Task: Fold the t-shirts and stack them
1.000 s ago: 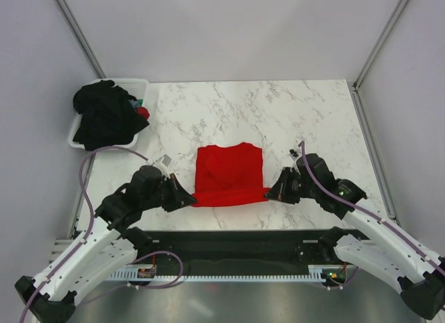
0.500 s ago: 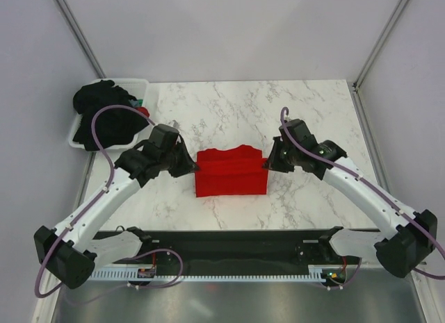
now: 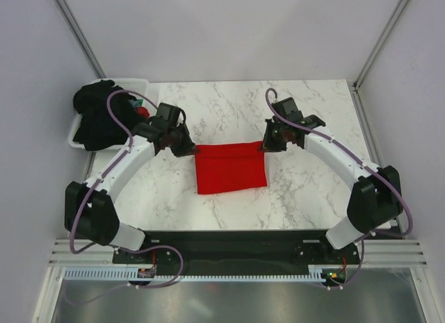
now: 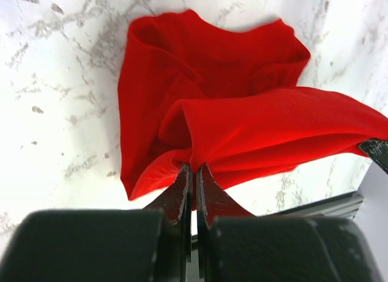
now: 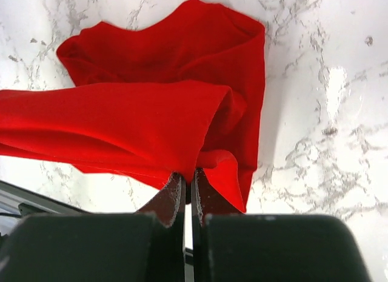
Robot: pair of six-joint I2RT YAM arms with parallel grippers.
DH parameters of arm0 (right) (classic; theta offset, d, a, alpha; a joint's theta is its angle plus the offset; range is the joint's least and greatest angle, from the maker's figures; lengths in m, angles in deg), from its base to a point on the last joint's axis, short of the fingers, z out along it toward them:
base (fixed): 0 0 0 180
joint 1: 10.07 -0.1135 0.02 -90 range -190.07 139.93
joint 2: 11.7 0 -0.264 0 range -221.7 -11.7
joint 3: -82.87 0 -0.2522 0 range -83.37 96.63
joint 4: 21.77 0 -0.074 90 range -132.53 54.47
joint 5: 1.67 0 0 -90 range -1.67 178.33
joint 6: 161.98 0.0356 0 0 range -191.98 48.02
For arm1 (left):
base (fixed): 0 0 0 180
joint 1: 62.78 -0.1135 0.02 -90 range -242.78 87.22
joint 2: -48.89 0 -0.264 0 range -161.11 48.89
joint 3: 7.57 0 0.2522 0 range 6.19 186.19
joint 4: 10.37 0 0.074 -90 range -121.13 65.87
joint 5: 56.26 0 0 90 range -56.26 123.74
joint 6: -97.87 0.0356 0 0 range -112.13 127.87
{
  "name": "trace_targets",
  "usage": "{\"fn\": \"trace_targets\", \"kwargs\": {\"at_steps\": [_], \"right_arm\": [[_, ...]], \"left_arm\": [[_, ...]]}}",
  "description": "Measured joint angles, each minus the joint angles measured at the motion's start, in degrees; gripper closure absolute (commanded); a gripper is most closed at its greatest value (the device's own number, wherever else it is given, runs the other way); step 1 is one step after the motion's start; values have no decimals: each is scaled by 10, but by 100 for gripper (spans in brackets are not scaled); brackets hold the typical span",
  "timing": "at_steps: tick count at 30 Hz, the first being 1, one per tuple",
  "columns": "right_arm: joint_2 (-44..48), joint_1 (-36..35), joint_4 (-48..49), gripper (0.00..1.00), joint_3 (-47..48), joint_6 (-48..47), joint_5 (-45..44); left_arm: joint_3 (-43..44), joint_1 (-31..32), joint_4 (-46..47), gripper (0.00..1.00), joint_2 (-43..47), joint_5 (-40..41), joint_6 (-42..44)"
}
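The red t-shirt (image 3: 230,167) lies partly folded in the middle of the marble table, its far edge lifted and stretched between both grippers. My left gripper (image 3: 190,151) is shut on its far left corner; the left wrist view shows the red t-shirt (image 4: 242,124) pinched at my left gripper (image 4: 194,168). My right gripper (image 3: 265,146) is shut on the far right corner; the right wrist view shows the red t-shirt (image 5: 151,118) pinched at my right gripper (image 5: 188,176). Black t-shirts (image 3: 101,114) are heaped at the back left.
A white plastic tub (image 3: 136,84) sits at the back left corner under the black heap, with bits of red and green showing. Metal frame posts rise at the back corners. A black rail runs along the table's near edge.
Both grippers have carried the red shirt's near edge up and away from the arm bases, over the shirt to its far side, folding it in half. The arms are now stretched out.
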Motion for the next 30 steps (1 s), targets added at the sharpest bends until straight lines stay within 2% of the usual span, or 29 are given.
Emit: {"fn": "trace_targets", "kwargs": {"at_steps": [12, 13, 16, 18, 19, 20, 21, 22, 23, 24, 25, 30], "right_arm": [[-202, 27, 26, 100, 132, -30, 13], [-218, 29, 27, 100, 142, -30, 13], [-256, 36, 24, 89, 170, -29, 11], [-277, 41, 19, 89, 191, -29, 9], [-284, 43, 13, 84, 203, -29, 8], [-291, 45, 8, 74, 217, -27, 7], [-295, 48, 5, 59, 227, -24, 3], [-295, 50, -1, 28, 233, -22, -2], [-293, 52, -7, 12, 239, -19, -7], [-290, 54, -10, 5, 240, -24, -10], [-283, 55, -14, 2, 238, -22, -18], [-195, 54, -28, 2, 174, -18, -43]], "left_arm": [[108, -61, 25, 95, -199, -26, 33], [118, -64, 24, 94, -216, -30, 35], [166, -72, 22, 88, -284, -47, 40], [208, -77, 14, 80, -328, -63, 45], [227, -79, 12, 63, -343, -69, 47], [254, -81, 6, 55, -363, -75, 54], [273, -83, 1, 49, -373, -76, 60], [294, -85, -8, 32, -381, -78, 64], [307, -87, -15, 25, -383, -79, 71], [315, -88, -20, 24, -380, -79, 74], [315, -90, -21, 23, -372, -78, 74], [262, -90, -40, 22, -269, -61, 75]]}}
